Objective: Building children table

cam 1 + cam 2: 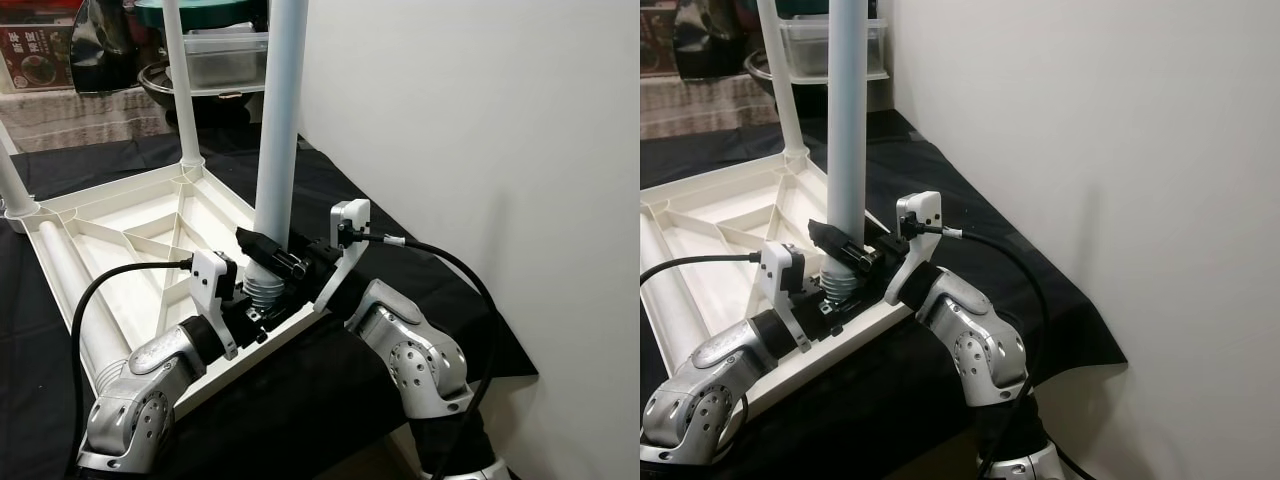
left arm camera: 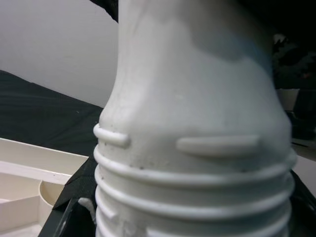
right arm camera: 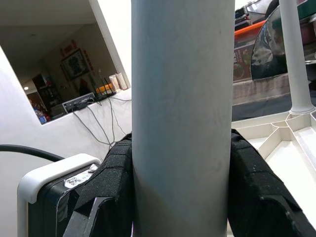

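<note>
Left eye view, wall beside leg (upright)

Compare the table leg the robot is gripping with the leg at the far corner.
The gripped leg is held above the near edge of the upturned tabletop, with its threaded base showing and the right tool clamped on it. The far leg is seated in its socket, untouched. Both are upright white tubes.
</note>
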`<state>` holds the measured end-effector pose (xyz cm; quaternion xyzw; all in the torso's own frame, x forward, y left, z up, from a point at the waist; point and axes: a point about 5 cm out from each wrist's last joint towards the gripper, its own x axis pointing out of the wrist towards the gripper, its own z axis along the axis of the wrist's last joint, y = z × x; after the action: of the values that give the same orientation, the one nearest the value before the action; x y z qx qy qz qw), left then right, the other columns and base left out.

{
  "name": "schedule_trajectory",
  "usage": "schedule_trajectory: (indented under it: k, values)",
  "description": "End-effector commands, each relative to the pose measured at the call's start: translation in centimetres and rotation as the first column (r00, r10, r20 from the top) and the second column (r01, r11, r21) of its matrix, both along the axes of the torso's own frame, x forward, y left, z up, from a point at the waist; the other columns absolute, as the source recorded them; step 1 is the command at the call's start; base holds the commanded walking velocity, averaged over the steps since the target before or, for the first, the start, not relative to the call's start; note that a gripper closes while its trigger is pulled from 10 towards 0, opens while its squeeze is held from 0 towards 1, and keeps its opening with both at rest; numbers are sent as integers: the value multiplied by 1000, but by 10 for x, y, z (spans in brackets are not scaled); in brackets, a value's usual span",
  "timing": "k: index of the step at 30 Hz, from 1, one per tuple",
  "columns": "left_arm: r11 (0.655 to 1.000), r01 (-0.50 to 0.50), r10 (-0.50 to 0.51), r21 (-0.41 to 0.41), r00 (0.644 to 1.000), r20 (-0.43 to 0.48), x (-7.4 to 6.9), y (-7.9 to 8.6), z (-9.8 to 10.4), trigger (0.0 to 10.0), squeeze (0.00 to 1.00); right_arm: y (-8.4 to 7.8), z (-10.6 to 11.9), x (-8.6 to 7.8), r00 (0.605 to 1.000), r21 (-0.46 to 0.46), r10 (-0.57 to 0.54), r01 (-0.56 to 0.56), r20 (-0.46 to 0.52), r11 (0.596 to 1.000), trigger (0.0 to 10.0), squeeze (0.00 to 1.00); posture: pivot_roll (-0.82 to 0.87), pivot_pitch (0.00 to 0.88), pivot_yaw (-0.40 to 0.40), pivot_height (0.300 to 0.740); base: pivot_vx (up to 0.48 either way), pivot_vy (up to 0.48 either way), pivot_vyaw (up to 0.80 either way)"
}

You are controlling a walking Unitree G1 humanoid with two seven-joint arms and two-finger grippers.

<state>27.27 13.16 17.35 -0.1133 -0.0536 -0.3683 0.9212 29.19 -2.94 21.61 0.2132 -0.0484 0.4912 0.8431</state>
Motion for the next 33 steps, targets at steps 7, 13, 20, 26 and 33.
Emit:
schedule_trajectory:
  k: [7, 13, 20, 26, 33]
  values:
    - [995, -89, 88, 40, 995, 41, 5, 11, 7, 10000, 0, 2, -7, 0, 998, -23, 5, -6, -62, 1000, 10000, 1000, 12, 0, -83, 740, 0, 0, 0]
    - [990, -41, 35, 136, 998, 45, -4, 12, -1, 10000, 0, -8, 3, 8, 995, 34, 12, -8, -103, 999, 10000, 1000, 15, 0, -88, 740, 0, 0, 0]
    - [967, 59, -64, 249, 998, 10, -20, 12, -15, 10000, 0, -19, 17, 20, 993, 53, 35, -29, -113, 998, 10000, 1000, 18, 0, -92, 740, 0, 0, 0]
    - [952, 116, -117, 282, 993, -14, -29, 10, -21, 10000, 0, -22, 21, 27, 993, 13, 50, -49, -105, 999, 10000, 0, 23, 0, -100, 740, 0, 0, 0]
    - [929, 167, -163, 330, 986, -39, -37, 12, -29, 10000, 0, -22, 26, 23, 978, 55, 157, -151, -134, 987, 10000, 0, 24, 0, -102, 740, 0, 0, 0]
